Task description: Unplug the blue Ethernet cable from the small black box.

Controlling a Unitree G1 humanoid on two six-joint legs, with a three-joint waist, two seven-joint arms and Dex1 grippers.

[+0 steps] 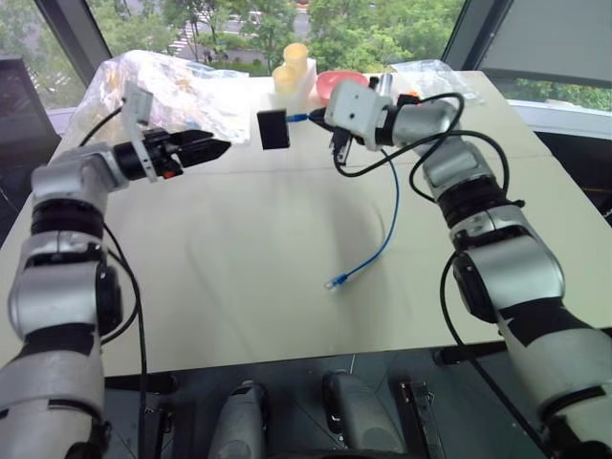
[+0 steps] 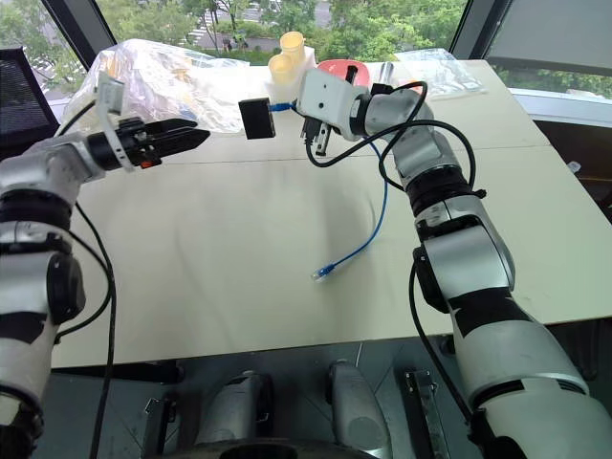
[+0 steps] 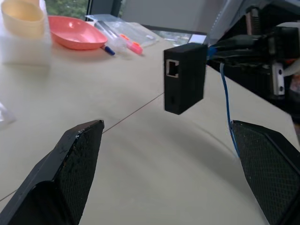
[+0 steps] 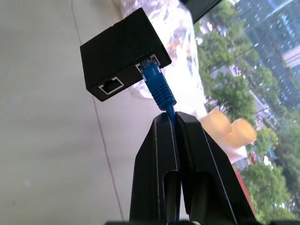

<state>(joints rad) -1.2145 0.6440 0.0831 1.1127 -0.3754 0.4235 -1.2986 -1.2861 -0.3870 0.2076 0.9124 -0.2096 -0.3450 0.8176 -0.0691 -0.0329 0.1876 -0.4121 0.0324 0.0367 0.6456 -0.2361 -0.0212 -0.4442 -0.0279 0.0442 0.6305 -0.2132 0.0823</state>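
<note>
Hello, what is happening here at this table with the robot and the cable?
The robot's right gripper is shut on the blue cable just behind its plug and holds it above the table. The small black box hangs from that plug, so the cable is not yet unplugged. The left gripper is open and points toward the box without touching it. The cable's other end lies on the table.

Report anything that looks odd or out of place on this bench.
The small black box hangs in mid-air above the table, held up only by the blue Ethernet cable plugged into it, which the right gripper pinches just behind the plug. The cable's free end lies on the table.
</note>
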